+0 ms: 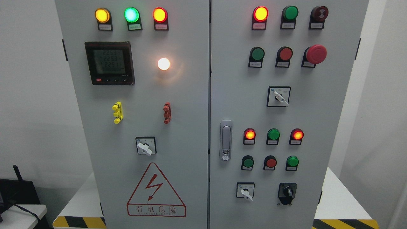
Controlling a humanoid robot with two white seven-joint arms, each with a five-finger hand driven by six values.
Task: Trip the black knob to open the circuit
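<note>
Where the cabinet's (190, 127) right door ends, black knob (287, 191) (small) sits upright.

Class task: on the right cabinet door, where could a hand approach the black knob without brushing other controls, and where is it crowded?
Bare panel lies right of the black knob up to the door edge, and below it. Crowded: the white selector switch sits to its left, and the green button directly above. No hand is in view.
</note>
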